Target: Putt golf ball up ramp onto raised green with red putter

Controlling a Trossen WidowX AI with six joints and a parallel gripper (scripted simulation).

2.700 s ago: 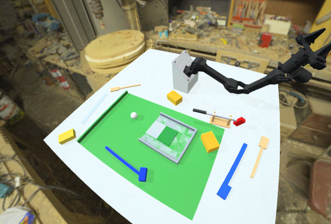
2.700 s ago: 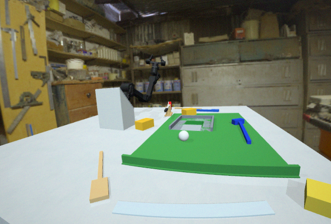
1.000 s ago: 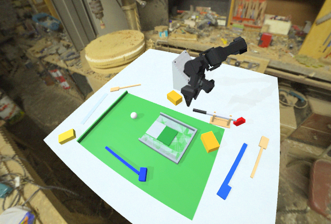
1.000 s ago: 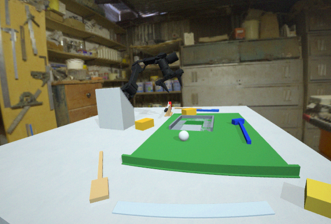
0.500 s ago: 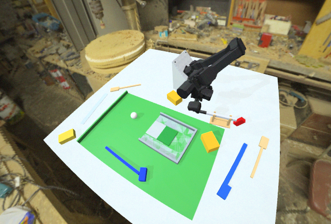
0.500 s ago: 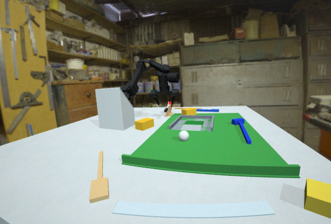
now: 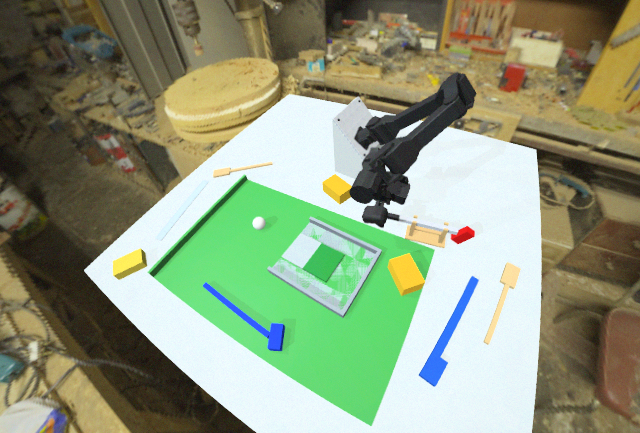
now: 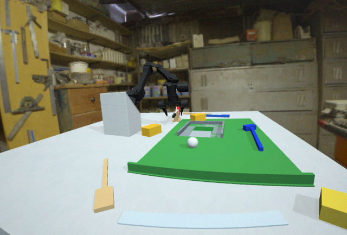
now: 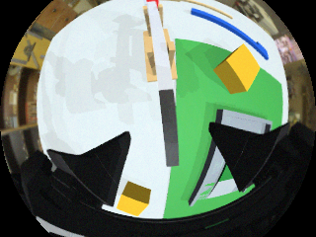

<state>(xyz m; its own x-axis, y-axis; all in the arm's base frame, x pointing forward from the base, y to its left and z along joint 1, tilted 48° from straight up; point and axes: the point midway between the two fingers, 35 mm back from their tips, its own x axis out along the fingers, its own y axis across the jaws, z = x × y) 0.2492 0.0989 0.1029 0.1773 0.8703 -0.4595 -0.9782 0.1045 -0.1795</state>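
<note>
Your gripper (image 9: 170, 154) is wide open and empty. The putter (image 9: 169, 125) lies on its stand (image 9: 160, 55), shaft running 12 to 6 between the fingers, directly below.

The black arm (image 7: 413, 128) rises from its base, folds sharply at a high elbow, and slopes back down toward the bench. The wrist is bent so the claw (image 8: 172, 110) points straight down, hanging low above the surface but not touching it. Its two dark fingers are spread wide apart, tips aimed at the bench, with nothing gripped between them. In the wrist view both fingertips frame an open gap, one on each side.
</note>
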